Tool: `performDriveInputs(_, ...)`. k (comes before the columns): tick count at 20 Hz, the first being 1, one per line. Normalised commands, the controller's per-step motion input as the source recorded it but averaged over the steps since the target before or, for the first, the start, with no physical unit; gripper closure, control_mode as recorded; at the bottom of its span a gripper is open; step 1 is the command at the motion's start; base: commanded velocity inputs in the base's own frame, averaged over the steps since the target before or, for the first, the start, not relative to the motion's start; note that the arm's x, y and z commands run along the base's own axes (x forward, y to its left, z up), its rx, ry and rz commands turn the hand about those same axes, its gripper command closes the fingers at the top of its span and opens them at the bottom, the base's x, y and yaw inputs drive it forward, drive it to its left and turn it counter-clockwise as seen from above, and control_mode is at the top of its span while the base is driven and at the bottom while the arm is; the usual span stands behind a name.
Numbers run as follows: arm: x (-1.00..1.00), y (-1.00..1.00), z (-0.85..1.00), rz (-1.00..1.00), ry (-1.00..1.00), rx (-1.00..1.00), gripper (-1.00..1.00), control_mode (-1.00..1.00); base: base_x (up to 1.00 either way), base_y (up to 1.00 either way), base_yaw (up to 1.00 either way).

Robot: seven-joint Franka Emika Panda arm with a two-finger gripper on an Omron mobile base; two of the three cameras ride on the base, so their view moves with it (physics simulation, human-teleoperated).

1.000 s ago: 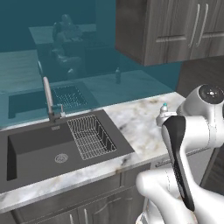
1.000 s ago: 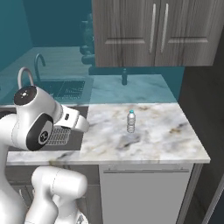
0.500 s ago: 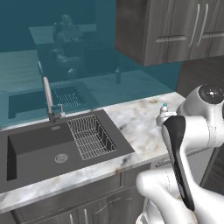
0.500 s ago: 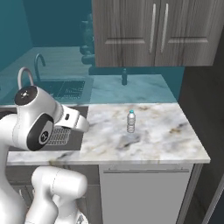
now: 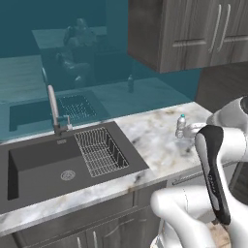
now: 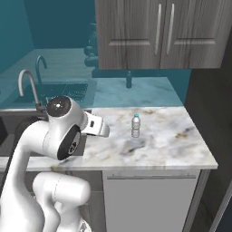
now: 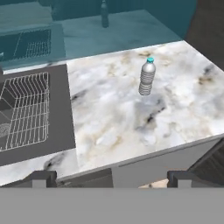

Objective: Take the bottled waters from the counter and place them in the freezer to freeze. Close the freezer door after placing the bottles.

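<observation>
The arm had moved closer over the last second, but the pincer (image 7: 109, 177) remained spread wide and empty, well short of the small clear ribbed plastic bottle (image 7: 147, 77) standing upright on the marble-patterned counter (image 7: 113, 118), so retrieval had not begun.

You had one bottled water (image 7: 147, 77) standing upright on the counter (image 7: 118, 122), well apart from its front edge. The sink (image 5: 43, 169) lay to its left, the wire rack (image 5: 100, 151) in the sink's right part, the faucet (image 5: 54, 107) behind the basin. Wall cabinets (image 6: 158, 34) hung above.
</observation>
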Motion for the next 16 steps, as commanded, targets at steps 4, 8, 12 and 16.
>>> performDriveInputs(4, 0.24, -0.46, -0.37, 0.11, -0.06, 0.07, -1.0, -1.0, 0.0, 0.0, 0.0)
performDriveInputs(8, 0.22, -0.42, -0.21, 0.09, -0.1, 0.01, -1.0, -1.0, 0.0, 0.0, 0.0)
performDriveInputs(12, 0.06, -0.06, -0.17, 0.02, -0.25, -0.01, -1.0, -1.0, 0.0, 0.0, 0.0)
performDriveInputs(16, 0.24, -0.06, -0.18, 0.0, -0.28, 0.0, -1.0, -1.0, 0.0, 0.0, 0.0)
